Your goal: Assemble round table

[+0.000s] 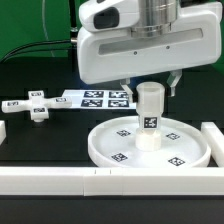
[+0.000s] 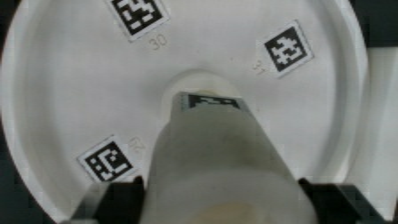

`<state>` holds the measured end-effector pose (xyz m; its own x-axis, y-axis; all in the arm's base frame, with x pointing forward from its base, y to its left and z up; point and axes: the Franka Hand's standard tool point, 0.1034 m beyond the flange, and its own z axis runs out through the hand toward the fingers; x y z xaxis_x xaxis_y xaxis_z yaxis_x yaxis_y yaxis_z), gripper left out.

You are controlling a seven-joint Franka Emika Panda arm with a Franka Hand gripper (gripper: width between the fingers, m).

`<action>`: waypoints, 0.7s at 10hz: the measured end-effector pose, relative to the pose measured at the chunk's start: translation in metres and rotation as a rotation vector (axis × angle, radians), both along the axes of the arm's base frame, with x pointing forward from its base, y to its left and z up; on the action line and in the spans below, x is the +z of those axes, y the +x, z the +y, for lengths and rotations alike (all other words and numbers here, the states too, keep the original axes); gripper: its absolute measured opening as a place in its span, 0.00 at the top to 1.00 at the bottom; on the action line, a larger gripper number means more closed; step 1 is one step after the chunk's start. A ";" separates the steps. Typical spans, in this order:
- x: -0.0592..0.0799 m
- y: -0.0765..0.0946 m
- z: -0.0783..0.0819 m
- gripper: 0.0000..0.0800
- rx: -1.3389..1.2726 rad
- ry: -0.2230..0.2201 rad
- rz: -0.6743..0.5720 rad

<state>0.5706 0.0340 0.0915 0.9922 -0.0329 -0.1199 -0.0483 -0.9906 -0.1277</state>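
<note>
The large rimmed round disc (image 1: 185, 142) lies flat on the black table, tags facing up. The short cylindrical leg (image 1: 150, 116) stands upright at its centre. My gripper (image 1: 150, 92) hangs straight above and is shut on the leg's top. In the wrist view the leg (image 2: 217, 140) fills the space between the two dark fingers (image 2: 121, 200), which press on both its sides, and the disc (image 2: 71, 90) spreads out beneath. The small cross-shaped foot (image 1: 38, 106) lies apart on the table at the exterior view's left.
The marker board (image 1: 95, 97) lies behind the disc. White border blocks run along the front edge (image 1: 100, 181) and the exterior view's right side (image 1: 213, 135). Another block end (image 1: 3, 130) shows at the left edge.
</note>
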 end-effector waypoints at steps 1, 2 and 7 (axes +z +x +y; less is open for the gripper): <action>0.000 0.000 -0.001 0.49 -0.131 -0.009 0.007; 0.000 -0.001 -0.001 0.49 -0.258 -0.017 0.018; -0.002 -0.008 0.008 0.49 -0.844 -0.036 0.101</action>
<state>0.5631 0.0423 0.0892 0.6178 -0.7628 -0.1911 -0.7824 -0.6206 -0.0521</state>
